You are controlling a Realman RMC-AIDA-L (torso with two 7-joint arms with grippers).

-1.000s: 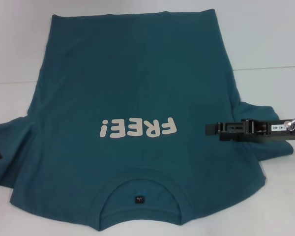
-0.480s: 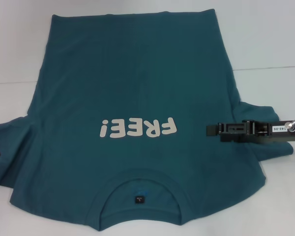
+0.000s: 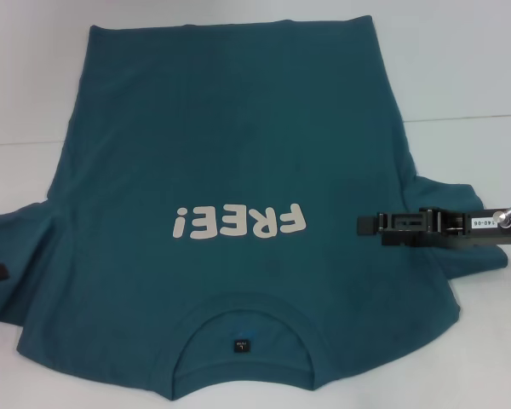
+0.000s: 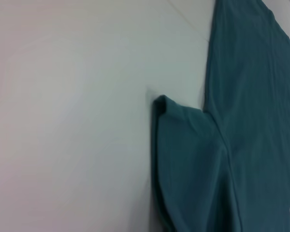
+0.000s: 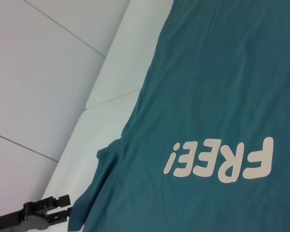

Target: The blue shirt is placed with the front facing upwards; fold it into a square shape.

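Teal-blue cotton is spread flat across the white surface (image 3: pixel 460 51): the blue shirt (image 3: pixel 230 153) lies front up, with the white "FREE!" lettering (image 3: pixel 238 223) read upside down from the head view and the ribbed collar (image 3: pixel 243 336) nearest the robot, a small dark neck label (image 3: pixel 239 346) seen inside it. No fold is yet made; both sleeves are laid out to the sides, and the hem is farthest from the robot.

The right pincer (image 3: pixel 366 225) is held over the shirt's right side, beside the lettering and just inward of the right sleeve (image 3: pixel 460 213). Whether its fingers are spread or pressed together cannot be told from these views. The left pincer (image 5: pixel 53 209) is caught only at the edge of the head view, by the left sleeve (image 4: pixel 183 145); in the right wrist view it is seen lying just off that sleeve's edge, over the bare surface, and its fingers are spread.

The step in hand is judged to be the approach to the first fold, with nothing grasped so far. For the next move, a sleeve edge or side seam would need to be pinched low against the surface, so that both layers are lifted together, and then carried inward toward the lettering without the body of the shirt being dragged.
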